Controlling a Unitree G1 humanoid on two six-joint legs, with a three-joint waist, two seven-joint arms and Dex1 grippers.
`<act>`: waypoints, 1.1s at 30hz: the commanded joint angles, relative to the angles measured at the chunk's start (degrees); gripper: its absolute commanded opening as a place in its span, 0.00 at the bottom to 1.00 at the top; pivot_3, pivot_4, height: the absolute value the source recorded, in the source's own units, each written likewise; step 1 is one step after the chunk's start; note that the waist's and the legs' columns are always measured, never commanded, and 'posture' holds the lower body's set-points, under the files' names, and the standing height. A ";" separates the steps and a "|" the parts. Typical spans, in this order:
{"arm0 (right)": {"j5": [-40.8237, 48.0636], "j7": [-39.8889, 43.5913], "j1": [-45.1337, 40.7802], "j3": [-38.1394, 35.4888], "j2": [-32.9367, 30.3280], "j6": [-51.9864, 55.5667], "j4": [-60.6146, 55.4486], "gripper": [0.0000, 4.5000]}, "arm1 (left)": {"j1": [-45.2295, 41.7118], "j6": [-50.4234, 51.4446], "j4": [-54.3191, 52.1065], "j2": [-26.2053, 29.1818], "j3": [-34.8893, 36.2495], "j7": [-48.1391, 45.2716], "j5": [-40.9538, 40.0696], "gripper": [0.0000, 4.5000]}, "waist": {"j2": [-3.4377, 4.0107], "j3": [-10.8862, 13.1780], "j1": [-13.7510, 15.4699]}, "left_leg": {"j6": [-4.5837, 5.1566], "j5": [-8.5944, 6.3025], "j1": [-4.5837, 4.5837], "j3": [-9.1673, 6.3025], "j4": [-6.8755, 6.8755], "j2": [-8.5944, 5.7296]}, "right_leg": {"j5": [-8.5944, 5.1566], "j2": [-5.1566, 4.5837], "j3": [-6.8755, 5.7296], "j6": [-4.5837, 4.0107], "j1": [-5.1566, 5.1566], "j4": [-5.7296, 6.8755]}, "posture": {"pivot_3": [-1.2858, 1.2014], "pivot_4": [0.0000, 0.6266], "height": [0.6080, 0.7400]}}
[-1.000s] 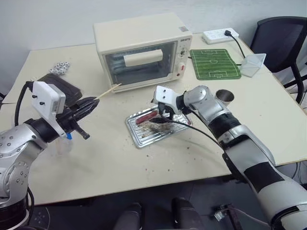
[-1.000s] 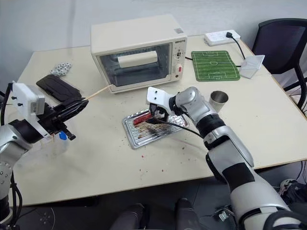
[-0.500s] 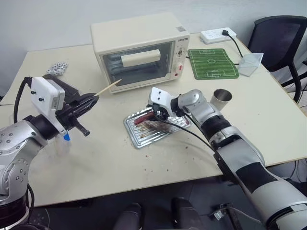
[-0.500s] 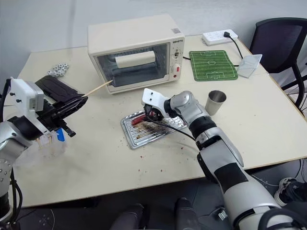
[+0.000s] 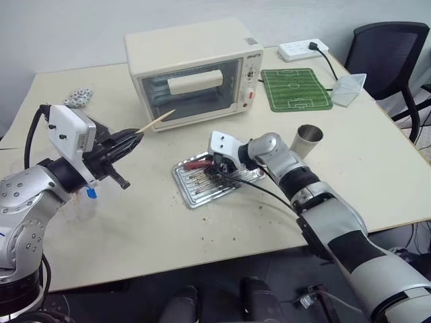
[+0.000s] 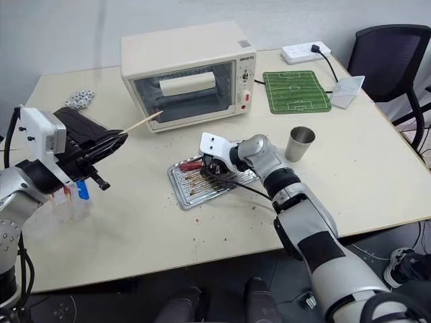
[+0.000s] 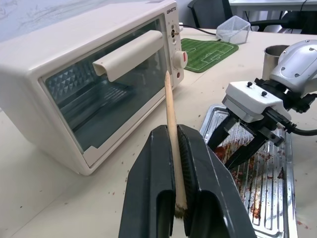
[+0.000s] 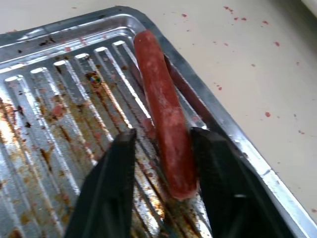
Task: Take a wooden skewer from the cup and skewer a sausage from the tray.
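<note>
Closing on the sausage (image 8: 163,119) looks like the step in hand, and this is where it could slip: the right gripper (image 8: 163,193) has its 2 black fingers down inside the tray (image 8: 59,163), 1 on each side of the sausage's near end, with narrow gaps showing, so I judge it not yet clamped. Because the sausage is glossy and round and lies hard against the tray's raised side wall, the finger on that side has little room; it could ride up on the rim, or the sausage could squirt out lengthwise or roll across the ribs as the jaws meet. A grip so near 1 end might also let it droop or pivot when lifted, which would make a poor target for the point. The sausage itself is short, dark red-brown and slightly mottled, lying along the tray's edge nearest the toaster oven (image 5: 192,64), amid brown greasy residue. The left gripper (image 7: 173,148) is clenched on the butt of the wooden skewer (image 7: 171,129), held in the air well left of the tray with its tip toward the oven door. The cup (image 5: 308,138) stands just right of the tray.
</note>
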 commanded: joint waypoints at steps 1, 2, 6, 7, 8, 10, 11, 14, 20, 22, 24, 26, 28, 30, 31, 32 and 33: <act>-1.03 0.66 -0.11 -0.54 0.02 0.44 -0.11 0.10 | -1.06 -1.40 -0.34 0.71 0.61 0.33 0.43 0.00 | 0.00 0.00 -0.01 | 0.00 0.00 0.00 0.00 0.00 0.00 | 0.00 0.00 0.00 0.00 0.00 0.01 | 0.52 0.24 1.00; -1.20 0.86 0.06 -0.57 -0.07 0.56 -0.14 0.05 | -1.10 -1.54 -0.23 0.64 0.45 0.34 0.53 0.00 | 0.00 0.00 -0.01 | 0.00 0.00 0.00 0.00 0.01 0.00 | 0.00 0.00 0.00 0.00 0.00 0.01 | 0.52 0.24 1.00; -1.27 1.44 0.50 -0.97 -0.31 1.20 -0.46 0.05 | -1.29 -2.04 0.16 0.39 -0.13 0.30 0.88 0.00 | -0.01 -0.01 0.01 | 0.00 0.00 0.01 0.00 0.01 0.00 | 0.00 0.00 0.00 0.00 0.00 0.02 | 0.52 0.24 1.00; -1.26 1.46 0.54 -1.05 -0.33 1.35 -0.53 0.05 | -1.37 -2.15 0.28 0.38 -0.26 0.26 0.94 0.00 | -0.01 -0.01 0.01 | 0.00 0.00 0.01 0.00 0.01 0.00 | 0.00 0.00 0.00 0.00 0.00 0.02 | 0.52 0.24 1.00; -1.26 1.46 0.59 -1.11 -0.36 1.48 -0.59 0.05 | -1.48 -2.26 0.47 0.36 -0.40 0.20 1.02 0.00 | -0.01 -0.01 0.01 | 0.00 0.00 0.01 0.00 0.01 0.00 | 0.00 0.00 0.00 0.00 0.00 0.02 | 0.52 0.24 1.00; -1.20 1.48 0.70 -1.23 -0.37 1.75 -0.71 0.05 | -1.78 -2.51 0.86 0.30 -0.74 0.05 1.19 0.00 | -0.01 -0.01 0.03 | 0.00 0.00 0.01 0.00 0.01 -0.01 | 0.00 -0.01 0.00 0.00 0.00 0.02 | 0.52 0.24 1.00; -1.17 1.53 0.77 -1.28 -0.41 1.88 -0.86 0.05 | -1.93 -2.67 1.08 0.27 -0.95 -0.06 1.24 0.00 | -0.01 -0.01 0.03 | 0.00 0.00 0.01 0.00 0.01 -0.01 | 0.00 -0.01 0.00 0.00 0.00 0.02 | 0.52 0.24 1.00; -1.25 2.02 1.05 -1.24 -1.23 2.06 -2.49 0.05 | -2.20 -3.14 1.56 0.21 -1.71 -0.45 1.24 0.00 | -0.02 -0.01 0.05 | 0.00 0.00 0.01 -0.01 0.02 -0.01 | 0.00 -0.01 0.00 0.00 0.00 0.03 | 0.52 0.24 1.00; 3.08 15.91 5.68 -2.45 -11.66 12.37 -26.63 0.05 | -3.29 -3.85 2.87 1.49 -5.32 -5.58 0.54 0.00 | -0.02 -0.01 0.87 | 0.02 -0.01 -0.06 -0.05 0.06 -0.06 | 0.00 -0.06 -0.04 0.00 0.00 0.01 | 0.52 0.24 1.00; 7.04 22.34 9.33 -3.65 -18.28 20.76 -40.88 0.05 | -4.69 -4.27 3.71 2.01 -7.48 -8.63 0.26 0.00 | -0.02 -0.01 1.34 | 0.04 -0.02 -0.07 -0.05 0.06 -0.06 | 0.00 -0.06 -0.05 0.00 0.00 -0.03 | 0.52 0.24 1.00; 11.24 27.37 12.81 -5.10 -24.92 28.35 -53.22 0.05 | -6.08 -4.64 4.67 2.74 -9.36 -11.95 -0.06 0.00 | -0.02 -0.01 1.67 | 0.02 -0.04 -0.11 -0.05 0.06 -0.02 | 0.00 -0.03 -0.07 0.00 -0.01 -0.07 | 0.52 0.24 1.00; 16.07 30.87 15.81 -7.27 -31.11 35.03 -63.17 0.05 | -7.30 -4.89 5.54 3.88 -11.06 -15.93 -0.56 0.00 | -0.02 -0.01 1.80 | 0.01 -0.06 -0.12 -0.05 0.06 -0.01 | 0.00 -0.04 -0.08 0.00 -0.01 -0.09 | 0.52 0.24 1.00; 21.53 33.27 18.24 -9.96 -36.96 40.52 -70.96 0.05 | -8.57 -4.76 6.30 5.29 -12.82 -20.51 -1.46 0.00 | -0.03 0.00 1.79 | 0.03 -0.07 -0.11 -0.04 0.06 -0.01 | 0.00 -0.05 -0.08 0.00 0.03 -0.13 | 0.52 0.24 1.00; 25.50 33.72 20.15 -12.08 -41.58 43.68 -76.00 0.05 | -10.01 -4.95 6.85 6.24 -14.87 -24.61 -1.88 0.00 | -0.03 0.00 1.61 | 0.05 -0.09 -0.10 0.01 0.07 0.02 | 0.00 -0.09 -0.05 -0.01 0.05 -0.19 | 0.52 0.24 1.00; 26.72 32.73 20.82 -12.76 -43.17 45.08 -77.87 0.05 | -10.93 -5.15 6.98 6.19 -16.25 -26.10 -1.80 0.00 | -0.03 0.00 1.67 | 0.05 -0.09 -0.09 0.02 0.06 0.01 | -0.01 -0.09 -0.04 -0.01 0.05 -0.20 | 0.52 0.24 1.00; 27.90 31.58 21.29 -13.25 -44.37 46.59 -79.44 0.05 | -11.75 -5.37 7.01 5.99 -17.50 -27.43 -1.65 0.00 | -0.03 0.00 1.68 | 0.05 -0.09 -0.08 0.05 0.07 0.03 | -0.01 -0.09 -0.04 -0.01 0.05 -0.32 | 0.52 0.24 1.00; 28.92 30.52 21.58 -13.47 -45.18 47.69 -80.53 0.05 | -12.27 -5.55 7.10 5.80 -18.27 -28.35 -1.45 0.00 | -0.03 0.00 1.63 | 0.05 -0.09 -0.06 0.06 0.07 0.04 | -0.01 -0.09 -0.03 -0.02 0.06 -0.41 | 0.52 0.24 1.00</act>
